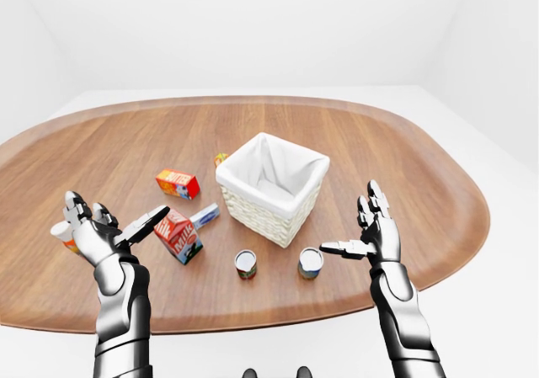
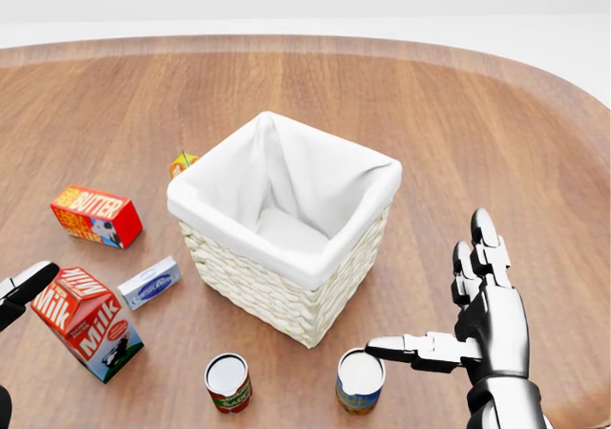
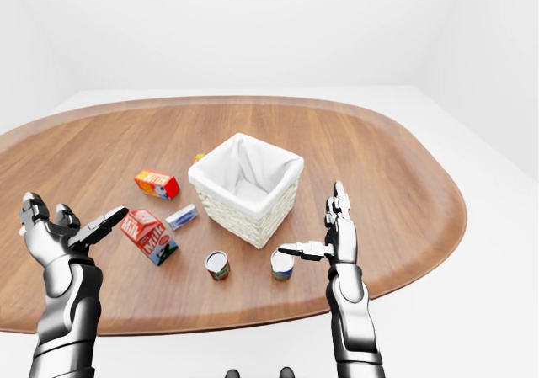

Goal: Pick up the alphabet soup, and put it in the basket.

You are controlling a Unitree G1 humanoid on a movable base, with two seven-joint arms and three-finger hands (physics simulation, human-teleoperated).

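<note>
- The soup can (image 2: 360, 381) stands upright on the worktop (image 2: 496, 142), at the bottom of the head view, just below the basket (image 2: 284, 228).
- Its label looks blue and yellow. I judge it to be the soup, but the words are too small to read.
- The right hand (image 2: 458, 329) is just to the right of this can. Its fingers are spread and it holds nothing.
- One finger (image 2: 406, 346) points left, and its tip sits over the can's top edge. I cannot tell if it touches.
- The left hand (image 1: 105, 231) is well apart, on the far left. It is spread too, and holds nothing.
- So the right hand is much nearer, and the can lies to its left.
- A red can (image 2: 228, 382) stands left of the soup can, a little apart.
- The can's long side points up, so I think a grip from the side fits best.
</note>
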